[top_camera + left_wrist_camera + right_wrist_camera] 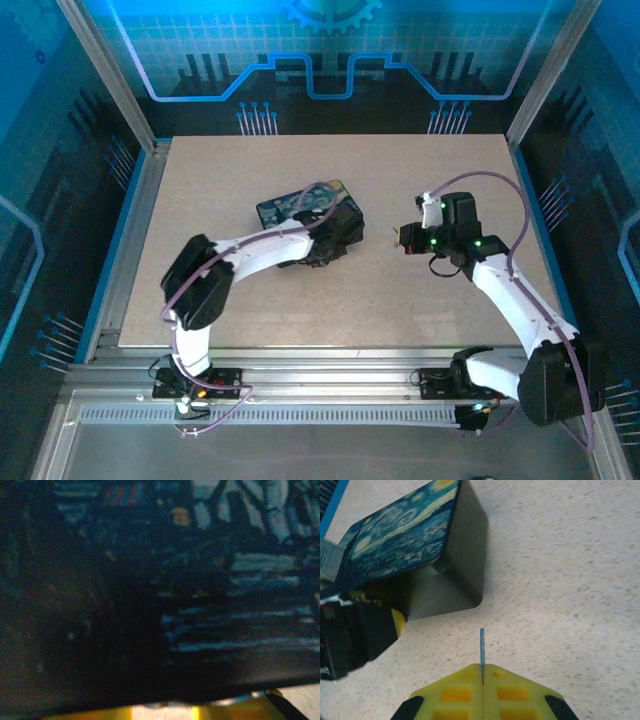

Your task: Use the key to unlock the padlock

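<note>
The left arm (255, 252) stretches forward and inward, the left pincer (338, 232) pointing right; the right arm (515, 300) bends inward, the right pincer (482, 670) facing left with yellow fingers (455, 692) pressed together

Nothing you can actually read here, tbh. The box (400, 535) just has swirly blue-and-yellow paint on its lid, and the back wall panel (320, 50) is glowing circuit-style line art, no legible lettering.

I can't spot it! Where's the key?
In the right wrist view, the key sticks up from the shut right end effector, near the painted box.
</note>
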